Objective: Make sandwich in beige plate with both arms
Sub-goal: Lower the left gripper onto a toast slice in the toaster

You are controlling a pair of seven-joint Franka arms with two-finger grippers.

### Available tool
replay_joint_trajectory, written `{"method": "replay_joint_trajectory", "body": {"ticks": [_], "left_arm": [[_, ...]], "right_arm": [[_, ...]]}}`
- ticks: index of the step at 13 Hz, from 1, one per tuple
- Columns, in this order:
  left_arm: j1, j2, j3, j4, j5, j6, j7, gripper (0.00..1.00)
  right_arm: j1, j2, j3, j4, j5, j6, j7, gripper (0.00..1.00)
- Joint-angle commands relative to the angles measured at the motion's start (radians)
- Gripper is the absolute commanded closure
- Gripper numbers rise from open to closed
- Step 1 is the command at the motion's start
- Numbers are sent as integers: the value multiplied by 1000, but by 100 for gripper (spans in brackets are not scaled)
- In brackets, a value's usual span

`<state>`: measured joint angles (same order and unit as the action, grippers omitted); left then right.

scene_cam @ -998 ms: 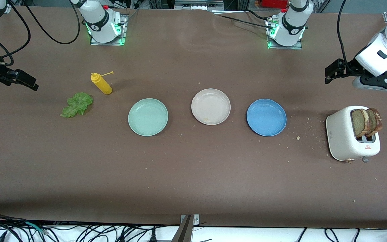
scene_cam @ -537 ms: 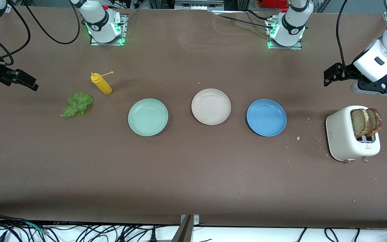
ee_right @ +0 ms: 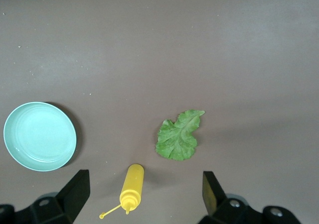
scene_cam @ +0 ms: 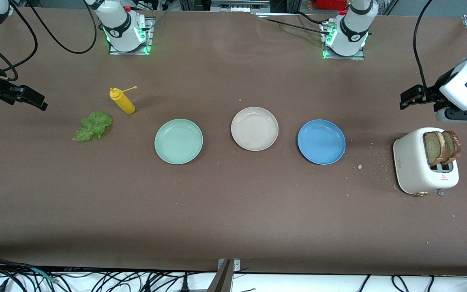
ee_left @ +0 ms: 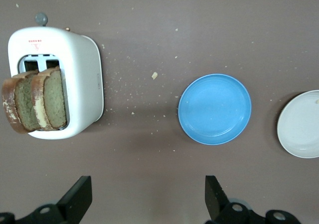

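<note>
Front view is showing the round cream-beige plate (scene_cam: 254, 128) sitting bare between two other plates, well apart from both grippers. Left gripper (ee_left: 145, 200), fingers spread wide and holding nothing, is hovering near the toaster (scene_cam: 424, 162); right gripper (ee_right: 143, 196), likewise, near the lettuce leaf (scene_cam: 92, 126).

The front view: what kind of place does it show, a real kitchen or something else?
Most likely a robotics lab set up as a mock kitchen, not a real one. Four robot arms are bolted along a brown table, loose cables hang at its edge, and a toaster with bread slices and three plates are laid out.
</note>
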<state>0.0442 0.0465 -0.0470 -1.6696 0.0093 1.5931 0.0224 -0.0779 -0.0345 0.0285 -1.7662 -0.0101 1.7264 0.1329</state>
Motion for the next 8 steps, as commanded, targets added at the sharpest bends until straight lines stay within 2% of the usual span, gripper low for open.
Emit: {"method": "replay_joint_trajectory", "body": {"ticks": [1, 6, 8], "left_arm": [[37, 52, -5, 13, 67, 36, 78, 0], [137, 134, -5, -50, 93, 249, 208, 0], [158, 145, -5, -106, 101, 345, 223, 0]], "right_arm": [[-5, 10, 5, 25, 2, -19, 11, 0], [-5, 13, 5, 25, 2, -15, 11, 0], [-5, 16, 5, 25, 2, -13, 11, 0]]}}
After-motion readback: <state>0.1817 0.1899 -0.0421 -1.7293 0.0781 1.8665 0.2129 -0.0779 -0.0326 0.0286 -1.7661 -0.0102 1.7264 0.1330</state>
